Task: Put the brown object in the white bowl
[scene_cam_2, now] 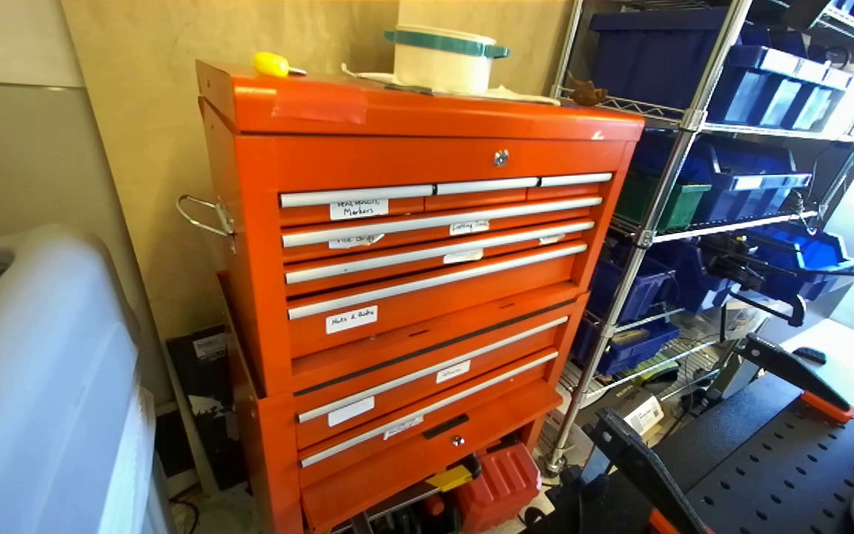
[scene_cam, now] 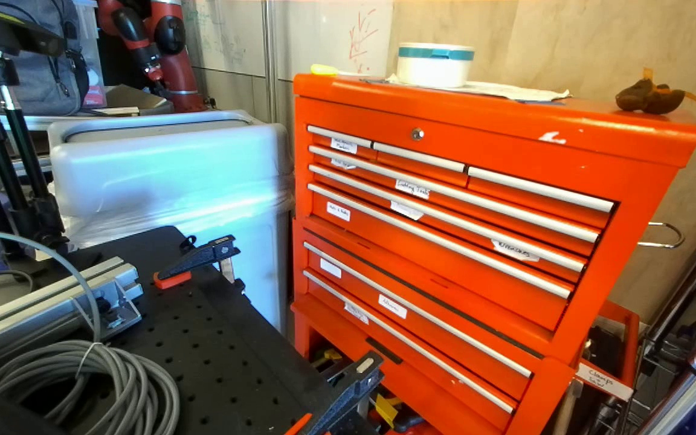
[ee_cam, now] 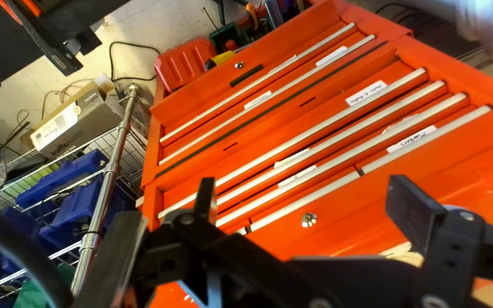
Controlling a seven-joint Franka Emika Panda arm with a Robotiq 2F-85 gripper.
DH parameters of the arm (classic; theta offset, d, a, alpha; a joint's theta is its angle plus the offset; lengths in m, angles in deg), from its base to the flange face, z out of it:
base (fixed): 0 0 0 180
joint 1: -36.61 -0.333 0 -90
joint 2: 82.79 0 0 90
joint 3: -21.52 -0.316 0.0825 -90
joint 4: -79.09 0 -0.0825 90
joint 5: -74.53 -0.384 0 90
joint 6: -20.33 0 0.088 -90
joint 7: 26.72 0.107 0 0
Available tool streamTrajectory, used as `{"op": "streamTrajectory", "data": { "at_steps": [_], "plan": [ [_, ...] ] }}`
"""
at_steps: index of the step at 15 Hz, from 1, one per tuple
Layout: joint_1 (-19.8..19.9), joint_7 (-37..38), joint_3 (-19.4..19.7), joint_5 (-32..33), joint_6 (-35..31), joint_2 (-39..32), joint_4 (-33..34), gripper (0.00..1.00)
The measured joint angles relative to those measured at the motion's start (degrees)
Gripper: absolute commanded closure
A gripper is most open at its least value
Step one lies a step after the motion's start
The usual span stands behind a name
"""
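The brown object [scene_cam: 650, 98] is a small dark brown lump with orange strips at its ends. It lies on top of the orange tool chest [scene_cam: 444, 115], at one end, and also shows in an exterior view [scene_cam_2: 586, 93]. The white bowl [scene_cam: 434, 67] with a teal band stands upright on the chest top in both exterior views [scene_cam_2: 442, 65]. My gripper [ee_cam: 308, 194] is open in the wrist view, with nothing between its fingers. It is pointed at the chest front, with the lock behind the gap. Neither exterior view shows the gripper. The wrist view does not show the brown object.
White paper sheets [scene_cam: 505, 90] lie under and beside the bowl. A yellow-handled tool [scene_cam_2: 271, 64] lies on the chest top. A wire shelf with blue bins [scene_cam_2: 768, 182] stands beside the chest. A black perforated table [scene_cam: 203, 344] with clamps [scene_cam: 348, 380] stands in front.
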Motion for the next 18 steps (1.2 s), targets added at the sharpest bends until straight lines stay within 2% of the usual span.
{"op": "streamTrajectory", "data": {
  "at_steps": [5, 11, 14, 18],
  "plan": [
    [6.99, 5.07, 0.18, 6.97, -3.19, -10.28, 7.41, 0.00],
    [12.10, 12.12, 3.05, 16.59, -3.63, -18.64, 16.27, 0.00],
    [13.67, 19.90, 4.55, 22.94, -4.44, -22.93, 19.83, 0.00],
    [14.43, 34.60, 7.94, 33.01, -4.62, -29.94, 25.14, 0.00]
  ]
}}
